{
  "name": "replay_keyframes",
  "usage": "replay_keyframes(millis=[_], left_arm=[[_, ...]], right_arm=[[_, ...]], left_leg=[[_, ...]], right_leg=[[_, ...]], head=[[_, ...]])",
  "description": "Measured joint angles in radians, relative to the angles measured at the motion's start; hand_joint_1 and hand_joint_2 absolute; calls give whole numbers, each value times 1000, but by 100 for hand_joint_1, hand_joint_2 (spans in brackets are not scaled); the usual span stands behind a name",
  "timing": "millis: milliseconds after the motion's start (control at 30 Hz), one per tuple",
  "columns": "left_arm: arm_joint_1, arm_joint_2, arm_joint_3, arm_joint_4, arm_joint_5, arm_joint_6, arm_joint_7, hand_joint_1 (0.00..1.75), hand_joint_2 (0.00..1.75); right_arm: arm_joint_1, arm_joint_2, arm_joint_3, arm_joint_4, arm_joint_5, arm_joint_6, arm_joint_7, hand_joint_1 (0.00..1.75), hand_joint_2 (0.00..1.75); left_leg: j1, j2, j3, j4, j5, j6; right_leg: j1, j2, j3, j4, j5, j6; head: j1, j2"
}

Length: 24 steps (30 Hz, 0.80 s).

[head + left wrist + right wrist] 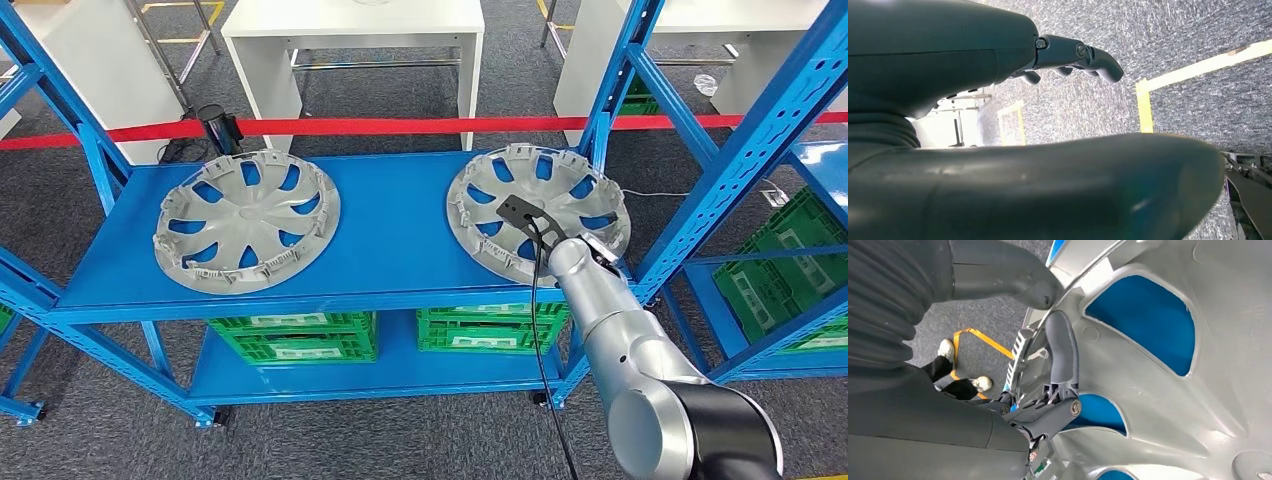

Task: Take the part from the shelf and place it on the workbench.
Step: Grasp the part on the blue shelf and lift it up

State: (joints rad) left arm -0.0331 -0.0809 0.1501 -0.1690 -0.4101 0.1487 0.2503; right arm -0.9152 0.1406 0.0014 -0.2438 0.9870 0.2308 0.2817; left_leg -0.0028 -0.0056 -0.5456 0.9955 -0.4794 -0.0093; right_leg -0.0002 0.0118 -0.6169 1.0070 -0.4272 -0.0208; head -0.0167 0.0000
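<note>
Two grey hubcaps lie face-down on the blue shelf (400, 235), one at the left (247, 220) and one at the right (540, 215). My right arm reaches in from below right, and my right hand (603, 250) is at the near right rim of the right hubcap. In the right wrist view the hand (1058, 355) pinches that hubcap's (1168, 405) rim, thumb (1033, 287) on the outside and a dark finger (1063, 350) hooked inside. My left hand (1073, 55) hangs over the carpet floor, fingers apart and holding nothing.
Green crates (290, 335) (490, 325) sit on the lower shelf, another (800, 250) in the rack to the right. A blue upright (740, 170) stands close beside my right arm. Red barrier tape (400, 126) and white tables (350, 40) lie behind. A person's shoes (960, 385) are nearby.
</note>
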Motion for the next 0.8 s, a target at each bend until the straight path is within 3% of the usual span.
replay_keyframes(millis=[800], left_arm=[[0,-5,7,0,-11,-6,15,0,0]], right_arm=[[-3,-9,0,0,67,0,15,0,175]], left_leg=[[0,-1,-1,0,-1,1]], right_leg=[[0,-1,0,0,-1,1]], head=[[0,0]])
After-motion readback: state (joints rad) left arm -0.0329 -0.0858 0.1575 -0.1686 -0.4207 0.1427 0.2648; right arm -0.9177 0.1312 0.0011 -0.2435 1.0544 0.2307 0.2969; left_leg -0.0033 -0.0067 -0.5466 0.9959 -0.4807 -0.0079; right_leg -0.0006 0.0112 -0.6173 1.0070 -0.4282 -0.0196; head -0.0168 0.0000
